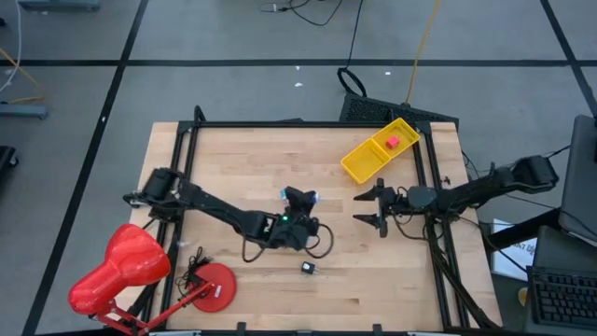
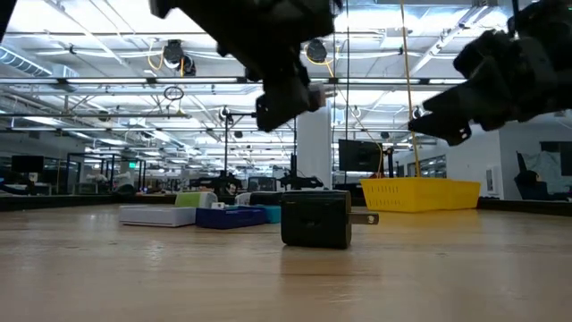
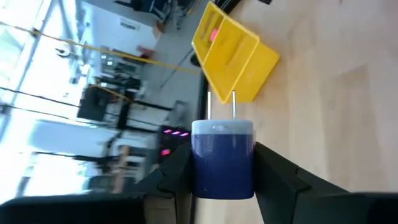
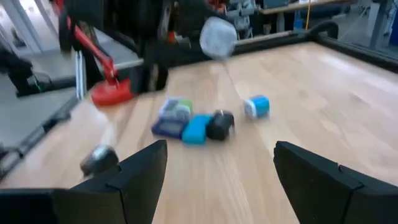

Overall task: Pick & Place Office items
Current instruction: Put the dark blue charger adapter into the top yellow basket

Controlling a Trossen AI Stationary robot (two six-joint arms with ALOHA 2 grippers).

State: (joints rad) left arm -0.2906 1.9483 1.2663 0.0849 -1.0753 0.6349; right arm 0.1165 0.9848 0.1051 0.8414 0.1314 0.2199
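Left pincer [image 3: 224, 171] gripping small blue rigid plastic plug adapter [image 3: 222, 158] by flat sides; light, slippery. Right pincer [image 1: 376, 209] gaping, moving in toward the left one.

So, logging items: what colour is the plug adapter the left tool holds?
Blue plug adapter, clearest in the left wrist view.

**Bench and what lies on it**

Light wood bench [image 1: 280, 159], dark frame round the edges. Yellow tray [image 1: 378, 151] at the far right corner, set askew. Red desk lamp [image 1: 126, 271] at the near left corner, its round base [image 1: 213, 285] on the wood. Small black charger [image 1: 308, 268] lies alone near the front middle, prongs out sideways [image 2: 315, 217]. Behind it, a close cluster of small items [image 2: 214, 215]: white, blue, teal, green.
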